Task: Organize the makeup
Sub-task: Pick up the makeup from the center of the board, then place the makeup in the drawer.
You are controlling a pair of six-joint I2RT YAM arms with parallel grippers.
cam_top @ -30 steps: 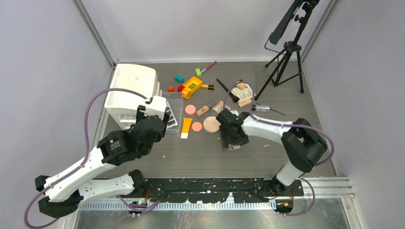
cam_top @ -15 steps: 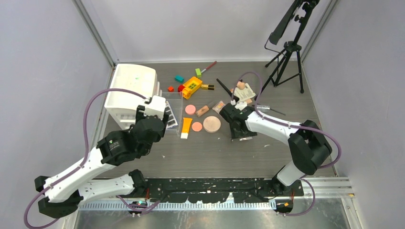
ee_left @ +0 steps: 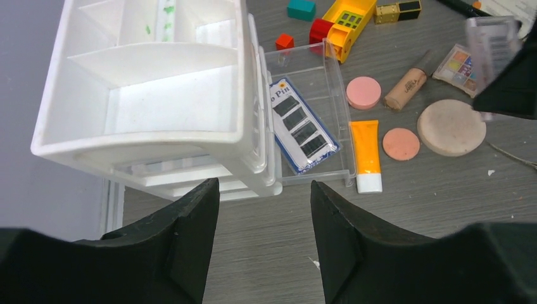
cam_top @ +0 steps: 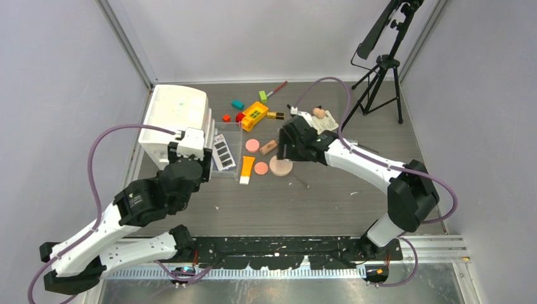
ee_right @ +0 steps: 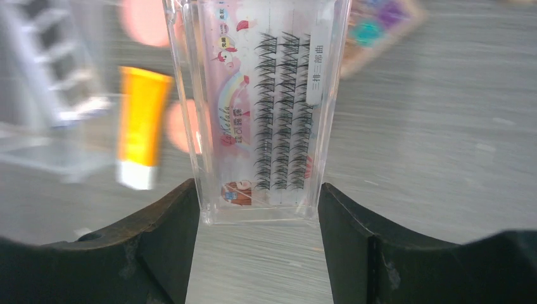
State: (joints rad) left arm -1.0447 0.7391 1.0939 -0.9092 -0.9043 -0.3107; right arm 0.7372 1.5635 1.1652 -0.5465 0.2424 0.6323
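The right hand [ee_right: 258, 193] grips a flat, clear, hard plastic lash case [ee_right: 263, 95] by one short end, one dark finger on each long edge. The case is a long rectangle with rows of fine black lashes and a cartoon print inside. Its long axis runs straight out from the hand, and it is off the table [cam_top: 285, 202], well apart from the white organizer [cam_top: 180, 101], above the loose makeup.

The left hand [ee_left: 265, 190] hovers by the organizer's near corner, its smooth black fingers moderately apart with nothing between them.

The organizer is a glossy white plastic box with open compartments on top. A clear drawer [ee_left: 310, 69] stands out from its side, and a blue-edged card [ee_left: 303, 125] with four dark rectangles lies slantwise in it. Just beyond the drawer's outer wall lies a smooth orange tube [ee_left: 365, 149], parallel to that wall with its white cap toward the arms' bases. Farther from the organizer lie a round pink compact [ee_left: 363, 92], a smaller peach one [ee_left: 401, 144], a matte beige disc [ee_left: 451, 127] and a slanting beige tube [ee_left: 408, 85].
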